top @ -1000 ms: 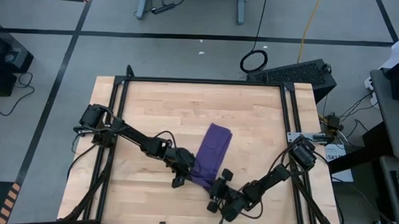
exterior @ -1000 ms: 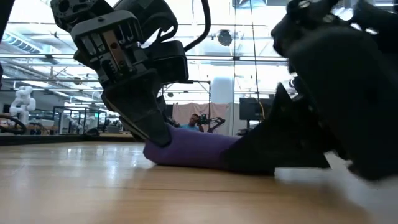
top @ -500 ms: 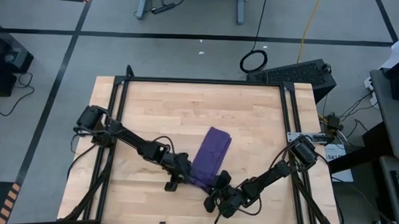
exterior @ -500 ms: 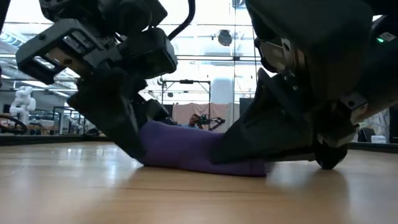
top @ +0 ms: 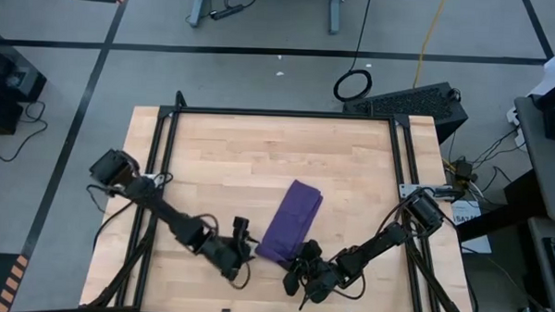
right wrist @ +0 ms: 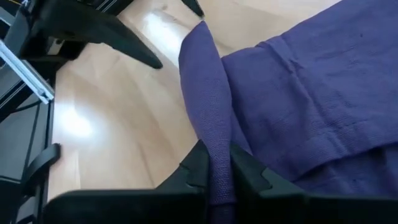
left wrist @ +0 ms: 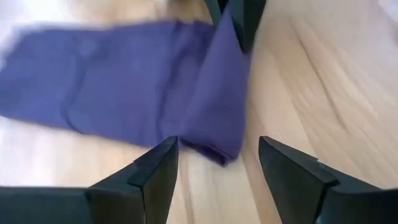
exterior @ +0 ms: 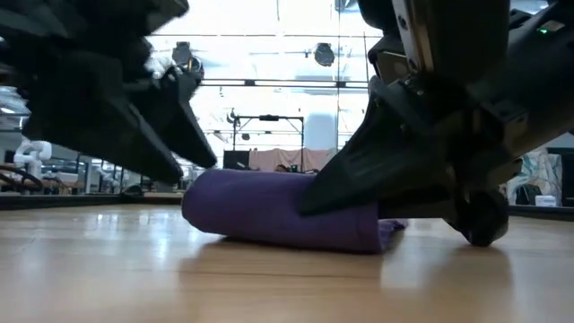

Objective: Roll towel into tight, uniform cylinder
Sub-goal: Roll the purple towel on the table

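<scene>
The purple towel (top: 290,221) lies on the wooden table as a folded strip running from far right to near left. In the low view the towel (exterior: 269,211) is a low, flattened bundle. My right gripper (top: 294,260) is at the strip's near end, shut on it. My left gripper (top: 246,243) is open just left of that same end, pointing at it. In the left wrist view its fingers (left wrist: 158,165) stand to either side of the towel's corner (left wrist: 217,146) without touching it. My right gripper pinches a raised fold of the towel (right wrist: 214,146) at the strip's near end between its two fingers (right wrist: 247,169). The fingers come in low, slanting from the table's near right side. The fold stands up as a narrow ridge from the fingers; the rest of the towel lies on the table.
A black frame (top: 279,113) borders the tabletop. Bare wood (top: 250,155) stretches to the far side and left of the towel. Both arms crowd the near edge by the towel's end.
My left gripper has opened, let go of the towel's near end and drawn back a little toward the table's left and near edges. My right gripper has moved in on that near end and shut on it. The towel has shifted a little toward the table's near edge.
</scene>
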Controlling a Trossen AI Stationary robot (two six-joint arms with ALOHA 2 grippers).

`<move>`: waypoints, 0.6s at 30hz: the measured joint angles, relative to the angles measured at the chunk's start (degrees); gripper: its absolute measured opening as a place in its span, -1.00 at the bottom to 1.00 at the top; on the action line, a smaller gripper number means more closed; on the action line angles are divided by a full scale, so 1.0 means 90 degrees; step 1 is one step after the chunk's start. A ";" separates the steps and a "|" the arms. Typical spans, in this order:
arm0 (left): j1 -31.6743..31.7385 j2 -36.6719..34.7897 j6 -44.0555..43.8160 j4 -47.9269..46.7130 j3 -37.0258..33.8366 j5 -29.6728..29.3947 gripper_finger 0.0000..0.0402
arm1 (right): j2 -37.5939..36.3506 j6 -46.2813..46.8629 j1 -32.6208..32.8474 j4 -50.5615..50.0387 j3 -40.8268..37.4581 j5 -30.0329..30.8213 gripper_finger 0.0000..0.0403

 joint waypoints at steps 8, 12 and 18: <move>-0.0597 0.0053 0.0998 0.0700 0.0002 -0.0706 0.14 | -0.0022 -0.0024 -0.0015 0.0038 0.0000 -0.0277 -0.89; -0.0548 0.0313 0.1212 0.0866 0.0002 -0.0338 0.14 | -0.0024 -0.0019 -0.0024 0.0164 0.0000 -0.0346 -0.89; -0.0403 0.0824 0.1262 0.1211 -0.0002 -0.0477 0.14 | -0.0024 -0.0019 -0.0024 0.0219 0.0000 -0.0380 -0.89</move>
